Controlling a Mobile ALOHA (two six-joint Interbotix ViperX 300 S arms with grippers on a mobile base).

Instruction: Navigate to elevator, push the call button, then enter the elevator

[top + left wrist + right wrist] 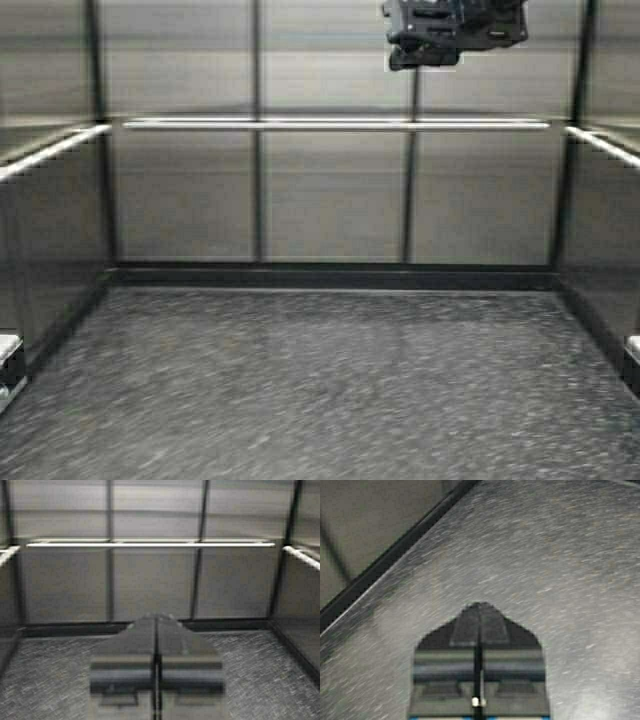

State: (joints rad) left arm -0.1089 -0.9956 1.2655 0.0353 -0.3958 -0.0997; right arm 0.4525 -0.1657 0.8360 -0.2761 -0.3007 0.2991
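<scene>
I am facing into the elevator cabin: its steel-panelled back wall (330,190) fills the high view, with a flat metal handrail (335,124) across it. The sliding doors and the call button are out of view. My right arm's black gripper (455,35) hangs raised at the top right of the high view. In the right wrist view its gripper (479,605) is shut and empty over the speckled floor (560,555). My left gripper (156,616) is shut and empty, low and pointing at the back wall (150,585). It does not show in the high view.
Side walls with handrails (50,150) (605,145) close the cabin left and right. A dark skirting (330,275) runs along the wall base. The grey speckled floor (320,380) stretches ahead. Parts of my base show at the lower corners (8,365) (632,355).
</scene>
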